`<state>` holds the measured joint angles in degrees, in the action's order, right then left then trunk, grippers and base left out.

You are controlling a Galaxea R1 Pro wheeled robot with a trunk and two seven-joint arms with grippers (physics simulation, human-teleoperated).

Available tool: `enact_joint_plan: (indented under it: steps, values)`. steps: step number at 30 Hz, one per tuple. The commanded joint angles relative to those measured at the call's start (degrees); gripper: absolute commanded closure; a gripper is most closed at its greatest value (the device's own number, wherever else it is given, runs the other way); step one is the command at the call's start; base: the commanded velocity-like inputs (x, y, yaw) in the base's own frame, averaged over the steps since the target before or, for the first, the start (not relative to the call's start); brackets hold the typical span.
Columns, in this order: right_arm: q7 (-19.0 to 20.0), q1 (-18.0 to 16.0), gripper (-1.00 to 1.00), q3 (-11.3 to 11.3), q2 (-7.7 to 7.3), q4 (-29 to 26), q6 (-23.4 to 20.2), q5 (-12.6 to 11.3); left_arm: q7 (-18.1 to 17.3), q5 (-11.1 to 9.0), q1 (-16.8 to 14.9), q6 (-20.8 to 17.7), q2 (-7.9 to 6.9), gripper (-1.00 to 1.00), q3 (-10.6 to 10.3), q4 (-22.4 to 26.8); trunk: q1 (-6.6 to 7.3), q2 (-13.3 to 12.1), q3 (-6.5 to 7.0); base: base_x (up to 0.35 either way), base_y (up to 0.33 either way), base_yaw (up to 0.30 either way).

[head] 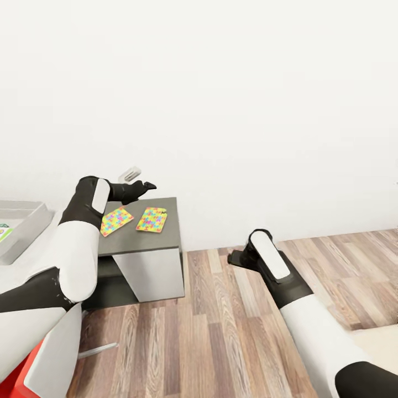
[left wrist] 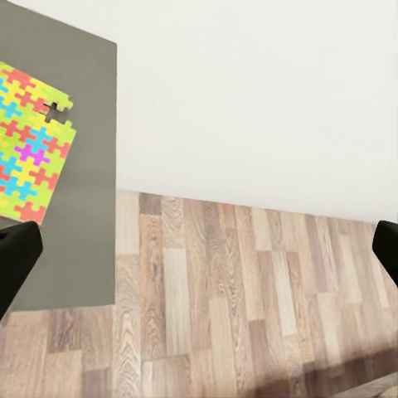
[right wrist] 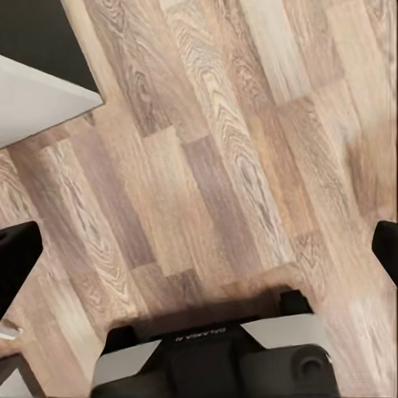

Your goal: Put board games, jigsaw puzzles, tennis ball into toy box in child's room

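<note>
Two jigsaw puzzles (head: 134, 219) lie flat on the dark grey cabinet top (head: 168, 235), side by side but apart, and the left gripper (head: 145, 186) hovers just above the far edge of that top, near the wall. From the left wrist view one puzzle panel (left wrist: 31, 149) shows, jagged edge and a notch in its corner, while the gripper's two finger tips (left wrist: 15, 257) stand at either side of the picture, spread wide, with nothing between them. The right gripper (head: 237, 258) hangs low over the wood floor (head: 232, 331), well apart from the cabinet; its fingers (right wrist: 12, 257) are likewise parted wide and empty. One toy box (head: 27, 224) peeks in at the head view's left edge, on the pale table, with a bit of a green-edged game box (head: 4, 232) inside it. My judgement: the step in hand is picking up a puzzle, and a thin flat panel gives no side to pinch. Best to come down over an edge near the cabinet's rim, nudge the panel so it overhangs, then close on the overhanging part. Keep the wrist level, or the panel may skid off onto the floor. Count so far: two puzzles, one bin, one game box partly seen; no ball to count from here.
</note>
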<state>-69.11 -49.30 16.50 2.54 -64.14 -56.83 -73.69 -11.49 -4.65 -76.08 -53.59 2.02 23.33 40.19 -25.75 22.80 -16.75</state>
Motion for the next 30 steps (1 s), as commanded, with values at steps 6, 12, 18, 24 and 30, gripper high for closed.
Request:
enact_joint_plan:
  steps: [6,12,18,24,30]
  values:
    - [9.55,3.47,-1.0,0.25,-0.77,10.04,9.48,10.99,0.11,-0.05,0.55,-0.23,-0.08,-1.0,0.16,0.06,-0.04,0.11,0.43,0.0,0.0,-0.096]
    - [24.96,4.38,-1.0,0.47,-0.86,23.41,23.08,27.41,0.08,0.02,3.05,-0.07,-0.72,-1.0,0.14,0.07,-0.04,0.11,0.97,0.0,0.0,-0.096]
    - [37.59,4.6,-1.0,0.4,-0.62,34.33,34.28,35.37,-0.01,-0.01,5.64,-0.05,-1.54,-1.0,-0.02,0.28,-0.04,0.11,1.51,0.0,0.0,-0.096]
    - [40.08,4.64,-1.0,0.43,-0.73,37.28,40.76,36.97,-0.02,0.01,6.98,-0.1,-1.72,-1.0,-1.56,0.32,-0.04,0.11,1.95,0.0,0.0,-0.045]
    - [40.7,4.65,-1.0,0.53,-0.33,38.03,42.47,37.43,-0.24,-0.06,8.0,-0.16,-3.42,-1.0,-2.2,1.71,-0.04,0.11,2.08,0.0,0.0,-0.007]
